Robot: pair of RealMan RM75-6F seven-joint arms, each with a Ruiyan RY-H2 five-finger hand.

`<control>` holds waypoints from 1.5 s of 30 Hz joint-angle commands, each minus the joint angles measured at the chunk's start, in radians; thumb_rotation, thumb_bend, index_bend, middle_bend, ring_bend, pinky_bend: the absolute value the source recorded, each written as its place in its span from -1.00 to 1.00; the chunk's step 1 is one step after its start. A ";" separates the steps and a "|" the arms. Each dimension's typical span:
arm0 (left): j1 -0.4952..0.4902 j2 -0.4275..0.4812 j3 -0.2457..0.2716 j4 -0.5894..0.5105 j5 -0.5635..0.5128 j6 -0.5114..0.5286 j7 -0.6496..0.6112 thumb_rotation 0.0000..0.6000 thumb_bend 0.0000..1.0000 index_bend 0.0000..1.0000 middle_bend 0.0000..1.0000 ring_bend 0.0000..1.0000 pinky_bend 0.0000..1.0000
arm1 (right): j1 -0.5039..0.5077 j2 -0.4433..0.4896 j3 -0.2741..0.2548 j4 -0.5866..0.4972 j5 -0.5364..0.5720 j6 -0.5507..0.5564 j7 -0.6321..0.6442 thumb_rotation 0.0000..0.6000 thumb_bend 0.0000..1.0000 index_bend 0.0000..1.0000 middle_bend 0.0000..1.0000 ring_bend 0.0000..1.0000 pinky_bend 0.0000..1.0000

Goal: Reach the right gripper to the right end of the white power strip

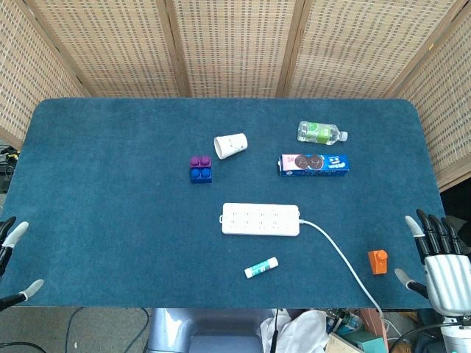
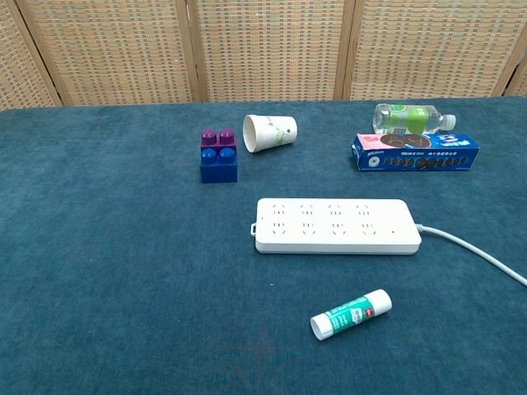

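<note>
The white power strip (image 1: 260, 219) lies flat in the middle of the blue table, and its white cable (image 1: 342, 257) runs from its right end toward the front right edge. The chest view shows the strip (image 2: 336, 225) too, with its cable (image 2: 478, 253) leaving to the right. My right hand (image 1: 439, 257) is at the table's front right corner, fingers spread and empty, far right of the strip. My left hand (image 1: 13, 259) shows at the front left edge, fingers apart, holding nothing. Neither hand appears in the chest view.
A small orange block (image 1: 377, 261) sits between my right hand and the cable. A glue stick (image 1: 261, 268) lies in front of the strip. Behind the strip are a blue-purple brick (image 1: 200, 169), a tipped paper cup (image 1: 230, 145), a cookie box (image 1: 313, 163) and a bottle (image 1: 321, 132).
</note>
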 commanded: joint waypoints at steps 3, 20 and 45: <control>0.000 0.002 0.000 0.001 0.000 0.001 -0.006 1.00 -1.00 -1.00 -1.00 -1.00 -1.00 | 0.000 0.000 -0.001 0.000 0.000 -0.004 0.002 1.00 -1.00 -1.00 -1.00 -1.00 -1.00; -0.020 -0.006 -0.022 -0.014 -0.052 -0.046 0.025 1.00 -1.00 -1.00 -1.00 -1.00 -1.00 | 0.101 -0.045 0.041 0.049 -0.045 -0.087 0.094 1.00 -0.69 -1.00 0.55 0.64 1.00; -0.085 -0.035 -0.079 -0.063 -0.212 -0.176 0.147 1.00 -1.00 -1.00 -1.00 -1.00 -1.00 | 0.563 -0.205 0.120 0.063 0.319 -0.819 0.028 1.00 0.72 -0.42 0.84 0.94 1.00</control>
